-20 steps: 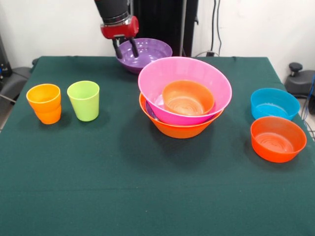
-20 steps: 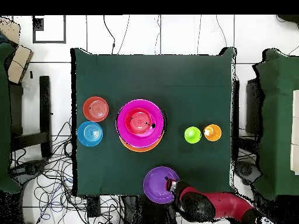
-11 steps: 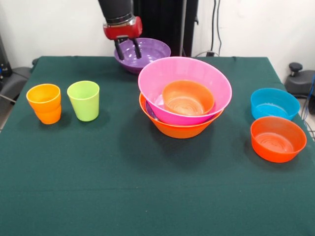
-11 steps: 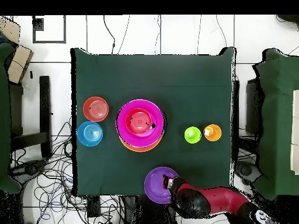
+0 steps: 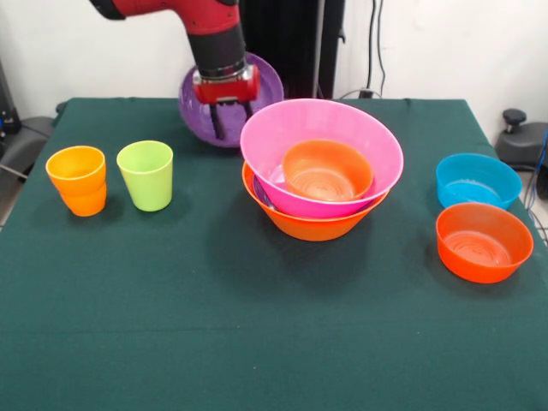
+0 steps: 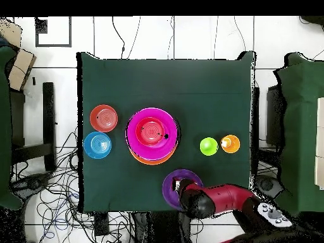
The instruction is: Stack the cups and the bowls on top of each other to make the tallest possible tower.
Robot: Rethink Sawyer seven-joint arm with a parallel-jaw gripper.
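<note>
Front view: the tool (image 5: 229, 116) is open, its fingers inside a purple bowl (image 5: 199, 96), which is tilted on edge on the green tabletop (image 5: 257, 325), just behind the tower (image 5: 321, 167). The tower is a pink bowl (image 5: 377, 154) nested in a yellow-orange one, with a small red-orange bowl (image 5: 328, 171) inside. Overhead view: the purple bowl (image 6: 172, 185) sits close to the tower (image 6: 152, 135), with the green cup (image 6: 209, 146) and orange cup (image 6: 230, 143) to one side.
</note>
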